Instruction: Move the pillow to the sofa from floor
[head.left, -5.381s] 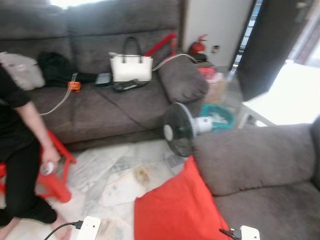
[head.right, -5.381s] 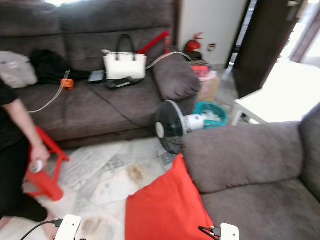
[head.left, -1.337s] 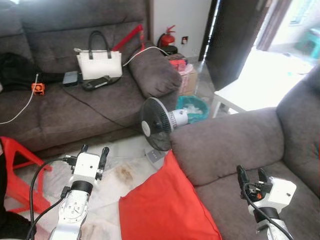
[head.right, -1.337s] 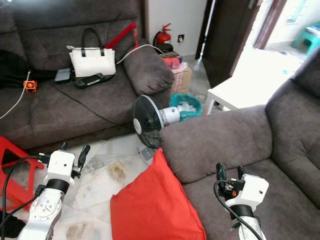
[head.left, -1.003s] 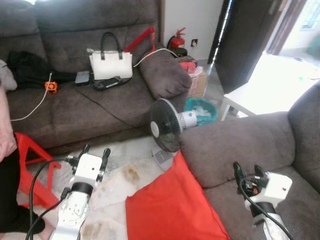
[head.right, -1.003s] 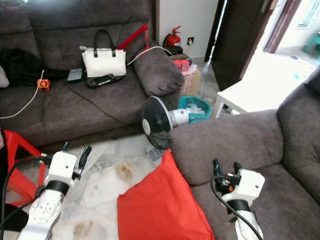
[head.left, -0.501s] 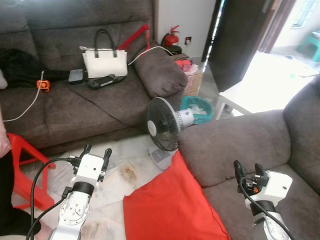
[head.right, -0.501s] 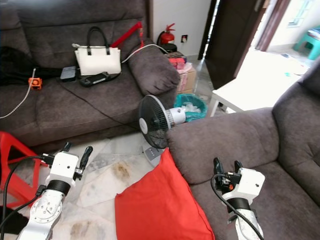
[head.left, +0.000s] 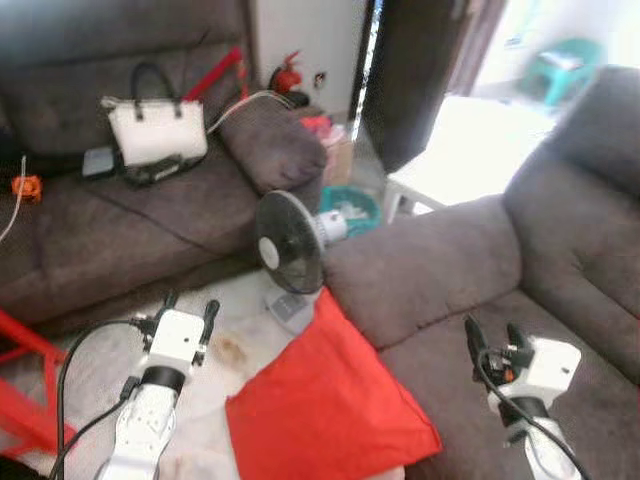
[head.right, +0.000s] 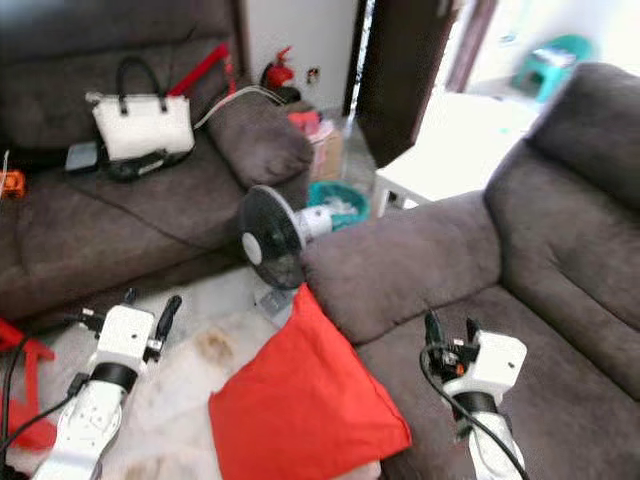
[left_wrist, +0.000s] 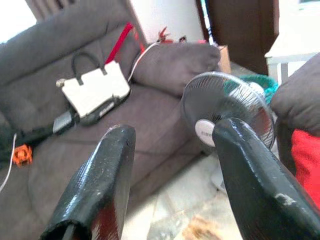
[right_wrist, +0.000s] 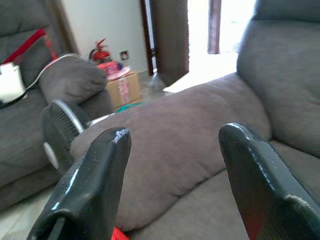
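A big red pillow lies on the floor, leaning against the front of the grey sofa on my right, just below its armrest. My left gripper hovers open above the marble floor, to the left of the pillow and apart from it. My right gripper is open over the sofa's seat cushion, to the right of the pillow, holding nothing. A red strip of the pillow shows at the edge of the left wrist view.
A standing fan sits on the floor just behind the pillow. A second grey sofa across the room carries a white handbag and cables. A red stool stands at the left; a white table by the doorway.
The camera has swung to the right, bringing more of the right sofa into view. Both grippers stay open and raised; the pillow has not moved.
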